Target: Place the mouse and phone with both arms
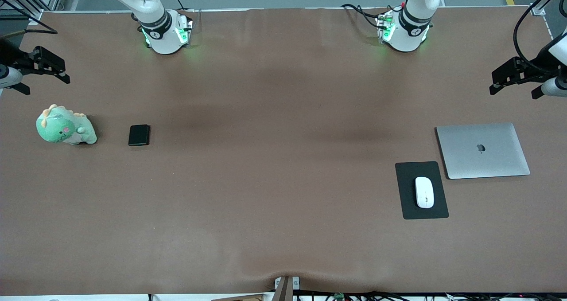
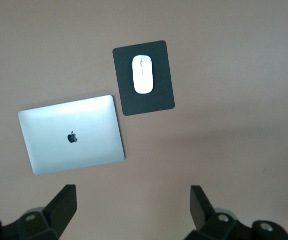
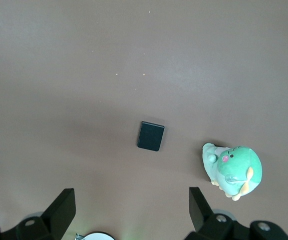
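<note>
The white mouse (image 1: pixel 424 192) lies on a flat black pad (image 1: pixel 407 205) toward the left arm's end of the table; it also shows in the left wrist view (image 2: pixel 142 74). The small black phone (image 1: pixel 138 135) lies flat toward the right arm's end, and shows in the right wrist view (image 3: pixel 151 136). My left gripper (image 1: pixel 514 88) hangs open and empty over the table's end by the laptop; it also shows in its own wrist view (image 2: pixel 132 200). My right gripper (image 1: pixel 46 81) hangs open and empty over the other end, by the plush toy; its wrist view (image 3: pixel 132 202) shows it too.
A closed silver laptop (image 1: pixel 483 150) lies beside the pad, a little farther from the front camera. A green plush dinosaur (image 1: pixel 65 127) sits beside the phone, toward the table's end. A brown cloth (image 1: pixel 274 168) covers the table.
</note>
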